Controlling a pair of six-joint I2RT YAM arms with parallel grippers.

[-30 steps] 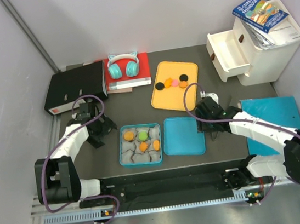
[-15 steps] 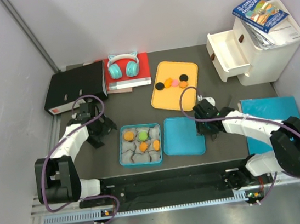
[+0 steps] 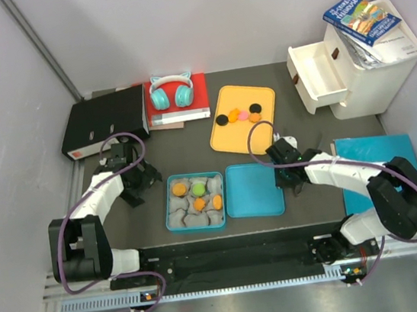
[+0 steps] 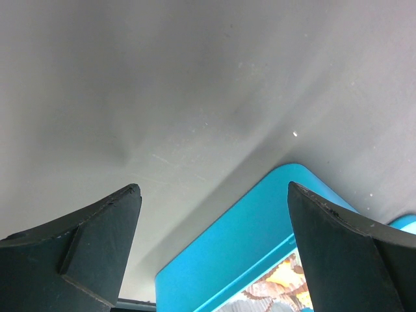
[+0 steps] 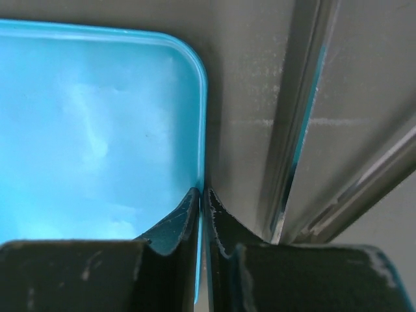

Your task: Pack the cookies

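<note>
A teal box [image 3: 168,207] of grey-white paper cups holds several cookies, mostly orange [image 3: 179,189] and one green [image 3: 197,190]. More cookies [image 3: 239,116], black, orange and pink, lie in a row on the yellow tray [image 3: 233,139]. The teal lid [image 3: 253,190] lies flat just right of the box. My right gripper [image 3: 285,177] is shut on the lid's right rim; the wrist view shows the thin rim of the lid [image 5: 97,130] pinched in the right gripper [image 5: 203,193]. My left gripper [image 3: 144,181] stands open left of the box. In its wrist view the box [image 4: 240,250] sits below the left gripper [image 4: 212,187].
A black binder [image 3: 104,122] and teal headphones [image 3: 170,90] on a red book [image 3: 199,96] line the back. At the right stand a white drawer unit [image 3: 366,66] with an open drawer [image 3: 317,76] and a book [image 3: 360,18] on top. A blue board [image 3: 382,158] lies in front of the unit.
My right gripper has come down to the lid's right edge and closed on its rim. The left arm has not moved.
</note>
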